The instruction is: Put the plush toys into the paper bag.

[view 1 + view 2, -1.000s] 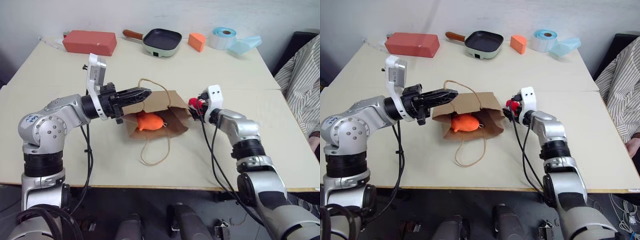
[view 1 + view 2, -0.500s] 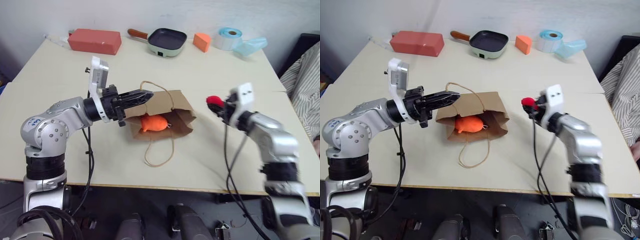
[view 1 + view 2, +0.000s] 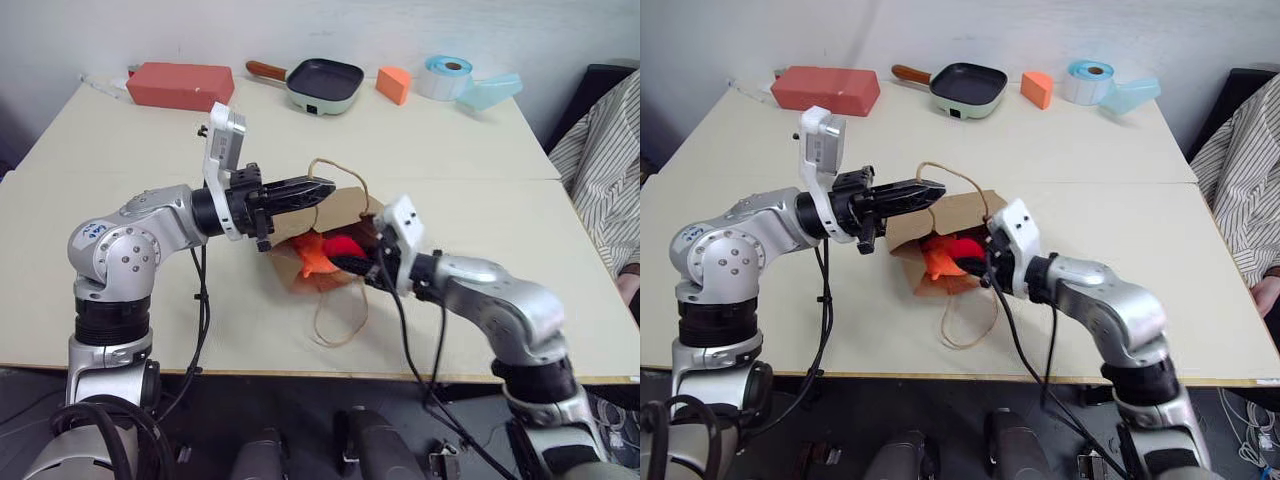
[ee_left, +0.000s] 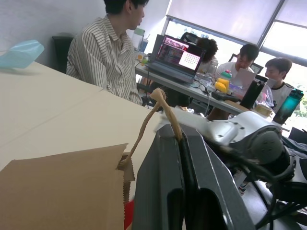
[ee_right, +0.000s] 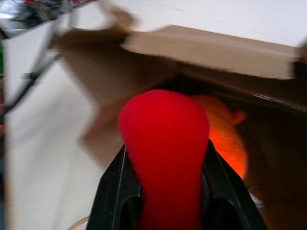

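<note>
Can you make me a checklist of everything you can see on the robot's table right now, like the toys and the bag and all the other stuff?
Surface: beige table.
Job's things: paper bag held open by its cord handle; orange plush toy inside it; red plush toy at the bag's mouth.
Clutter: red box, pan, orange wedge block, tape roll, pale blue item along the far edge.
Grippers: left gripper shut on the bag's handle; right gripper shut on the red plush toy.
Cables: black ones along both arms.
Surroundings: people at desks in the left wrist view.
</note>
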`<state>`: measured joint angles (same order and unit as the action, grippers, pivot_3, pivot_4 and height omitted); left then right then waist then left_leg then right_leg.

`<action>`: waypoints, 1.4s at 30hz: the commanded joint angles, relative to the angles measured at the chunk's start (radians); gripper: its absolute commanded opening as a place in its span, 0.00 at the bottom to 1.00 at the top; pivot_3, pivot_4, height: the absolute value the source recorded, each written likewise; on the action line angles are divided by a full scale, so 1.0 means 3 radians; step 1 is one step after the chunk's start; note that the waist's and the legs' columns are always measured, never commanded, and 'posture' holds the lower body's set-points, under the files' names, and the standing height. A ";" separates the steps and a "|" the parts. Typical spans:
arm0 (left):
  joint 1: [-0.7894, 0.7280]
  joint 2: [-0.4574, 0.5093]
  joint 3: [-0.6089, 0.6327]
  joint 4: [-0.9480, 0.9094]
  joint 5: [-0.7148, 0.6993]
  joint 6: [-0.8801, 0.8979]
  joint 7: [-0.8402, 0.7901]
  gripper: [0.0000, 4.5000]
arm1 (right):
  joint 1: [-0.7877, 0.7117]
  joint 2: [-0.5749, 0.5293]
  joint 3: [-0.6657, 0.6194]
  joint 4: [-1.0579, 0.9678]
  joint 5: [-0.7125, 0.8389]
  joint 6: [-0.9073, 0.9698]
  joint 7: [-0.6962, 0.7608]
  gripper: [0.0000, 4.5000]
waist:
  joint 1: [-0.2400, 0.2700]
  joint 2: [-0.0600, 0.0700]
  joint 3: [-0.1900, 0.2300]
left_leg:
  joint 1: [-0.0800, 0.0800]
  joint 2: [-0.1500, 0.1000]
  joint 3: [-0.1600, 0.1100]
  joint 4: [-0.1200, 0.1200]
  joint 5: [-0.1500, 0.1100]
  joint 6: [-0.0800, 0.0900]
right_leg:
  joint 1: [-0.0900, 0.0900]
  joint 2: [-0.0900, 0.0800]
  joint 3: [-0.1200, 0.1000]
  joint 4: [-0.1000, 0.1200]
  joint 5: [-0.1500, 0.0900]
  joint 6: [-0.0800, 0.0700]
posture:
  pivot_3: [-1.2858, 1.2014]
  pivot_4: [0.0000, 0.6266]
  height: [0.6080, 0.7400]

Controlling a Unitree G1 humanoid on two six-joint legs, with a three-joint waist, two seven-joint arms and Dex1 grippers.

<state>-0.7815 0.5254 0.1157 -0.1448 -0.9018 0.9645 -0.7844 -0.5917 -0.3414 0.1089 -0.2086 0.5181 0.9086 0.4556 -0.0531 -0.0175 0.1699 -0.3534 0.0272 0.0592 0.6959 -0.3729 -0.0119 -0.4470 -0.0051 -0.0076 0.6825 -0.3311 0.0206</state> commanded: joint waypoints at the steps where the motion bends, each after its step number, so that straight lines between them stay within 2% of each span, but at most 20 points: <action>1: -0.0032 0.0036 0.0054 -0.0140 -0.0103 0.0028 -0.0038 0.00 | -0.0197 0.0271 -0.0285 0.0356 -0.0086 -0.0148 -0.0338 0.14 | 0.0001 0.0000 0.0000 | -0.0001 0.0000 0.0000 -0.0001 0.0000 0.0000 | -0.0001 0.0000 0.0000 0.0000 0.0000 0.0000 | 0.52 0.24 1.00; 6: 0.0053 0.0020 0.0072 -0.0221 -0.0145 0.0057 -0.0023 0.00 | -0.0443 0.0753 -0.0621 0.0687 0.0118 -0.0019 -0.0581 0.14 | -0.0015 0.0001 0.0000 | -0.0006 0.0001 -0.0002 -0.0006 0.0000 0.0001 | -0.0003 0.0000 -0.0003 0.0006 0.0000 0.0000 | 0.52 0.24 1.00; 14: 0.0028 -0.0083 0.0063 -0.0207 -0.0132 0.0013 0.0058 0.00 | -0.0845 0.1163 -0.0535 0.1760 -0.0431 -0.0666 -0.0977 0.14 | -0.0025 0.0001 0.0000 | -0.0004 0.0000 -0.0001 -0.0005 0.0000 0.0001 | -0.0003 -0.0001 -0.0002 0.0011 0.0000 0.0000 | 0.52 0.24 1.00; 17: 0.0023 -0.0078 0.0065 -0.0178 -0.0110 -0.0006 0.0064 0.00 | -0.0917 0.1230 -0.0614 0.1920 -0.0444 -0.0833 -0.0968 0.37 | -0.0024 0.0001 0.0000 | -0.0005 0.0000 -0.0001 -0.0005 0.0001 0.0002 | -0.0003 -0.0001 -0.0002 0.0010 0.0000 0.0000 | 0.52 0.24 1.00; 21: 0.0034 -0.0057 0.0066 -0.0145 -0.0070 -0.0039 0.0058 0.00 | -0.0854 0.1192 -0.0543 0.1687 -0.0388 -0.0746 -0.0752 0.70 | -0.0031 0.0001 0.0000 | -0.0005 0.0001 -0.0001 -0.0005 0.0001 0.0001 | -0.0003 -0.0001 -0.0002 0.0011 0.0000 0.0000 | 0.52 0.24 1.00; 24: 0.0052 -0.0046 0.0070 -0.0120 -0.0036 -0.0063 0.0064 0.00 | -0.0628 0.0990 -0.0388 0.1086 -0.0254 -0.0423 -0.0446 0.94 | -0.0019 0.0001 0.0000 | -0.0005 0.0001 -0.0002 -0.0006 0.0001 0.0002 | -0.0003 -0.0001 -0.0003 0.0011 0.0000 0.0000 | 0.52 0.24 1.00; 25: 0.0054 -0.0045 0.0067 -0.0113 -0.0029 -0.0070 0.0061 0.00 | -0.0545 0.0899 -0.0332 0.0886 -0.0217 -0.0307 -0.0358 0.99 | -0.0014 0.0001 0.0000 | -0.0006 0.0001 -0.0003 -0.0006 0.0000 0.0002 | -0.0003 -0.0001 -0.0003 0.0010 0.0000 0.0000 | 0.52 0.24 1.00; 30: 0.0034 -0.0046 0.0062 -0.0070 -0.0006 -0.0089 0.0060 0.00 | -0.0029 0.0114 -0.0080 -0.0254 -0.0016 0.0223 0.0114 0.99 | 0.0005 0.0001 0.0000 | -0.0008 0.0000 -0.0007 -0.0008 0.0000 0.0002 | -0.0002 -0.0001 -0.0004 0.0003 0.0000 0.0000 | 0.52 0.24 1.00; 35: 0.0014 -0.0038 0.0057 -0.0018 0.0011 -0.0100 0.0046 0.00 | 0.0427 -0.0462 -0.0502 -0.1080 0.0425 0.0564 0.0337 0.99 | -0.0001 0.0001 0.0000 | -0.0008 0.0000 -0.0007 -0.0010 0.0000 0.0003 | -0.0002 -0.0001 -0.0004 0.0000 0.0000 0.0000 | 0.52 0.24 1.00; 38: -0.0004 -0.0040 0.0052 0.0010 0.0019 -0.0098 0.0041 0.00 | 0.0675 -0.0736 -0.0671 -0.1379 0.0583 0.0544 0.0493 0.99 | 0.0015 0.0002 0.0001 | -0.0005 0.0000 -0.0009 -0.0014 0.0000 0.0002 | 0.0000 0.0000 -0.0005 -0.0009 0.0000 0.0000 | 0.52 0.24 1.00; 42: -0.0042 -0.0032 0.0041 0.0052 0.0030 -0.0098 0.0019 0.00 | 0.1157 -0.1091 -0.0694 -0.1562 0.0461 0.0224 0.0715 0.99 | 0.0037 0.0001 0.0001 | -0.0004 -0.0001 -0.0008 -0.0015 0.0000 0.0002 | 0.0003 0.0000 -0.0004 -0.0014 0.0000 0.0000 | 0.52 0.24 1.00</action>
<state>-0.7738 0.5099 0.1152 -0.1239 -0.8943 0.9529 -0.7670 -0.2642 -0.6529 -0.0864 -0.6365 0.6583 1.0187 0.6426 -0.0419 -0.0170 0.1702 -0.3544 0.0268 0.0568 0.6913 -0.3729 -0.0114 -0.4460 -0.0050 -0.0089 0.6781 -0.3311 0.0207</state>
